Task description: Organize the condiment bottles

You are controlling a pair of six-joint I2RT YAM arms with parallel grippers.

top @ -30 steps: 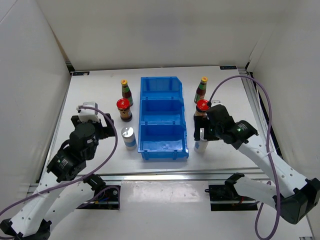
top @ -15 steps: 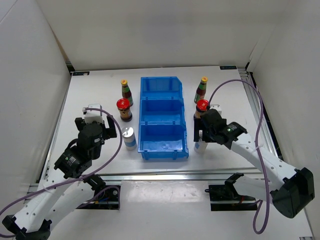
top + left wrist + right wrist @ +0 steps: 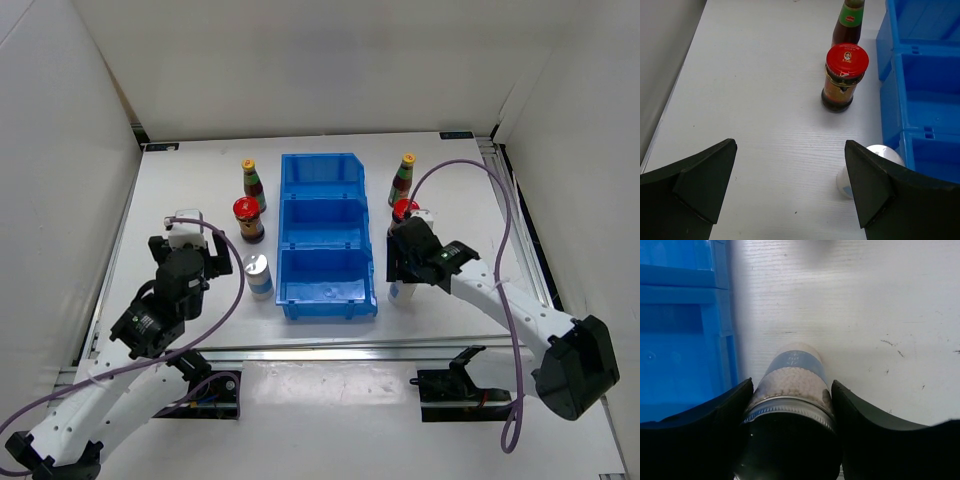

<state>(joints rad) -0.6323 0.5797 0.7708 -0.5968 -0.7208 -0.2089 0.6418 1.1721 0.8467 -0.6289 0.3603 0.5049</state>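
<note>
Left of the blue bin (image 3: pixel 325 235) stand three condiment bottles: a slim yellow-capped one (image 3: pixel 252 183), a red-lidded jar (image 3: pixel 248 220) and a white-blue silver-topped one (image 3: pixel 258 275). My left gripper (image 3: pixel 790 190) is open above bare table, with the jar (image 3: pixel 844 75) ahead and the white-blue bottle (image 3: pixel 875 155) by its right finger. Right of the bin stand a slim bottle (image 3: pixel 403 178), a red-lidded jar (image 3: pixel 404 211) partly behind my arm, and a white-blue bottle (image 3: pixel 402 292). My right gripper (image 3: pixel 792 405) is closing on that bottle (image 3: pixel 792 382), a finger on each side of its silver top.
The bin's wall (image 3: pixel 685 340) lies just left of the bottle between my right gripper's fingers, and its three compartments hold nothing. White walls close in the table on the left, back and right. A metal rail runs along the near edge (image 3: pixel 330 352).
My right gripper has lowered over the white-blue bottle and is closing from wide open onto it. The left arm shifted slightly forward toward the left group of bottles, still open.
</note>
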